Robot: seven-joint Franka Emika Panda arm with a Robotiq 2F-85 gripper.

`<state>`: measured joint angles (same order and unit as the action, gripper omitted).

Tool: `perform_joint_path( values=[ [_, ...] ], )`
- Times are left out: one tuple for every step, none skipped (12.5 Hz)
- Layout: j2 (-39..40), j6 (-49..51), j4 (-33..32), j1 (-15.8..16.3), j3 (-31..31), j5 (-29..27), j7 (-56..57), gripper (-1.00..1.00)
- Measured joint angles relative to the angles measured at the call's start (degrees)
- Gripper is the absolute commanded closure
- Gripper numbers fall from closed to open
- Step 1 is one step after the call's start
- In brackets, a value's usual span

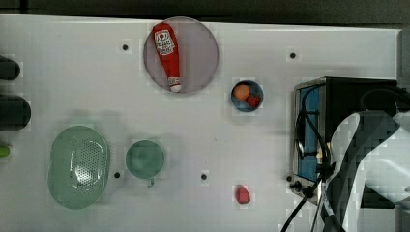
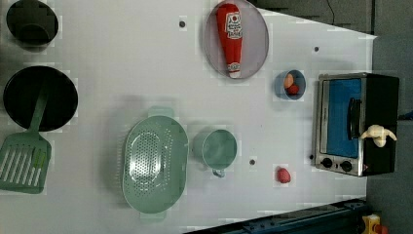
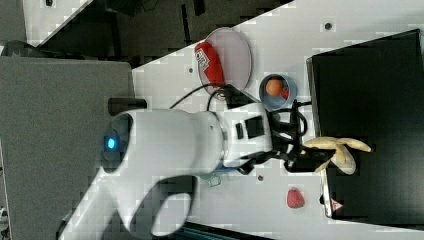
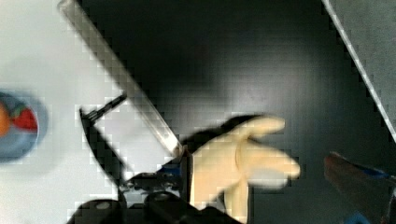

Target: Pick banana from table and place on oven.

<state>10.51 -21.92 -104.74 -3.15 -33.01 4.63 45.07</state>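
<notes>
A: Operator, your banana (image 2: 378, 134) is sitting on the oven (image 2: 381, 97), on the black top near its front edge, just above the knobs in the left view.

B: And your gripper (image 4: 261, 186)? In the wrist view the jaws stand wide apart, one finger (image 4: 357, 175) well clear of the fruit. Nothing is gripped.

A: On the table (image 2: 122, 63) you can see the blue bowl (image 2: 289, 85) beside the oven.

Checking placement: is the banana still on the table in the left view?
No, the banana lies on the oven's black top, off the white table.
</notes>
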Motion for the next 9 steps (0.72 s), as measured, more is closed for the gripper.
perform_joint_path(
  values=[
    [-0.3, 3.6, 1.8, -0.3, 1.5, 0.3, 0.0, -1.0],
    [-1.3, 5.5, 2.5, -0.4, 3.4, 0.2, -0.1, -1.0],
    [-2.6, 7.6, 3.0, -0.3, 5.8, -0.4, -1.2, -1.0],
    [-4.1, 9.4, 3.1, 0.3, 8.2, -1.1, -3.7, -1.0],
    [-5.8, 9.3, 2.7, 0.9, 11.2, -0.7, -7.2, -1.0],
    [-7.4, 9.4, 2.5, 1.2, 14.8, -1.4, -11.9, -1.0],
    [-8.7, 9.4, 2.5, 2.2, 17.8, -2.3, -16.5, -1.0],
    [-10.3, 9.3, 2.5, 3.3, 21.0, -2.2, -21.5, -1.0],
    [-11.6, 10.3, 2.8, 5.1, 23.4, -2.2, -26.9, -1.0]
  ],
)
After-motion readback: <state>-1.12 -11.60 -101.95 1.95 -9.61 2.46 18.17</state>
